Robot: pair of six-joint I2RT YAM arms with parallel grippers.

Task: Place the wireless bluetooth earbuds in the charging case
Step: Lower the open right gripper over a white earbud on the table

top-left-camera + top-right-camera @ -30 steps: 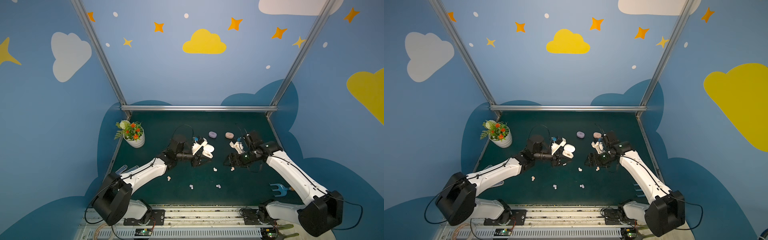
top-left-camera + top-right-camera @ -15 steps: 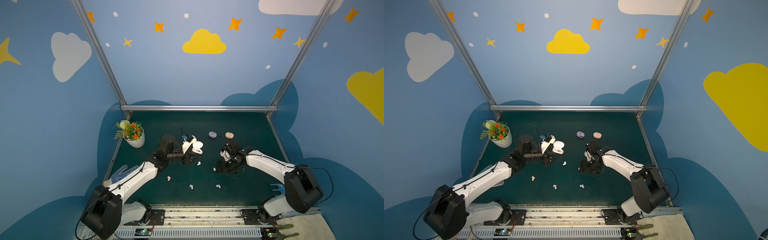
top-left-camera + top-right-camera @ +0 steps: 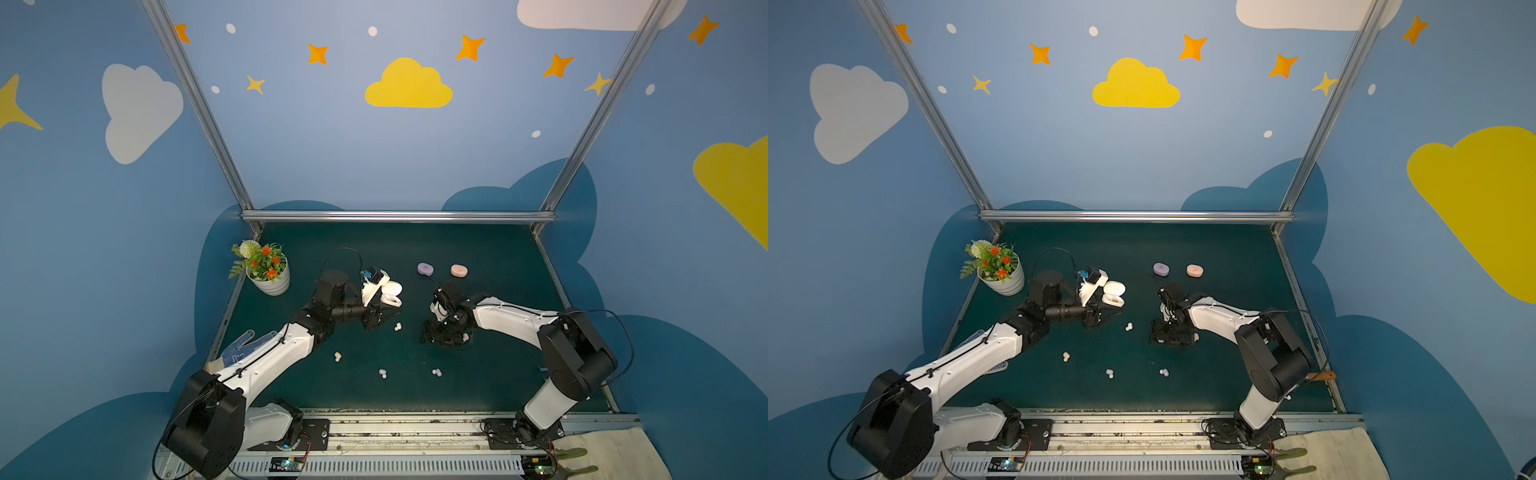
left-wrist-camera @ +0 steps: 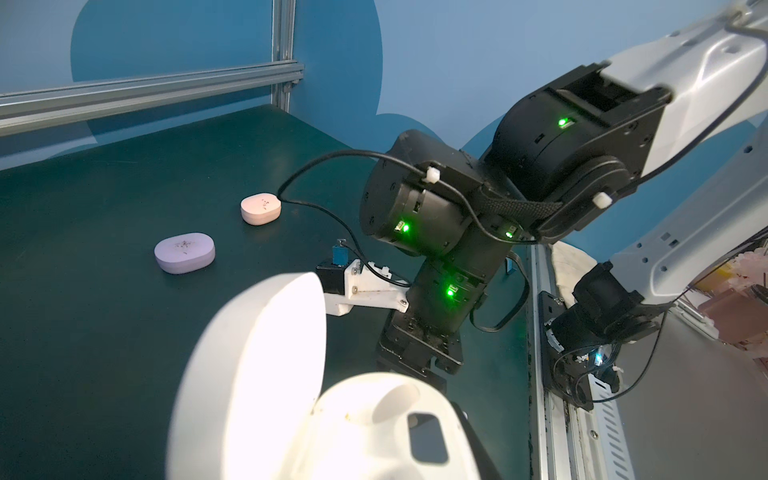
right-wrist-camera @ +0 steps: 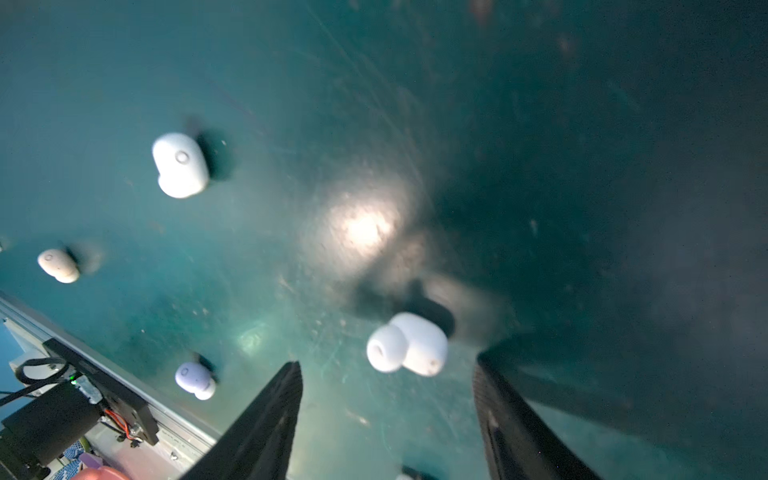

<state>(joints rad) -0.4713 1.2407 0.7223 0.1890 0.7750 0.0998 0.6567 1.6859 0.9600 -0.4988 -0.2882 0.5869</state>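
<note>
My left gripper (image 3: 376,312) is shut on the white charging case (image 3: 391,292), held above the mat with its lid up. In the left wrist view the open case (image 4: 374,424) fills the foreground, and both of its sockets look empty. My right gripper (image 3: 442,337) points down at the mat, open, with a white earbud (image 5: 407,345) lying loose between its fingertips (image 5: 291,374). Several more earbuds lie on the mat in both top views: a white one (image 3: 398,326), a peach one (image 3: 337,356) and two lavender ones (image 3: 382,373) (image 3: 436,372).
A closed lavender case (image 3: 425,269) and a closed pink case (image 3: 459,270) sit behind the right gripper. A flower pot (image 3: 268,274) stands at the back left. A blue dotted glove (image 3: 243,351) lies under my left arm. A metal rail (image 3: 415,424) runs along the front edge.
My right gripper has swung left toward the middle and come down over the white earbud, its jaws slightly narrower. My left arm has carried the open case a little to the left.
</note>
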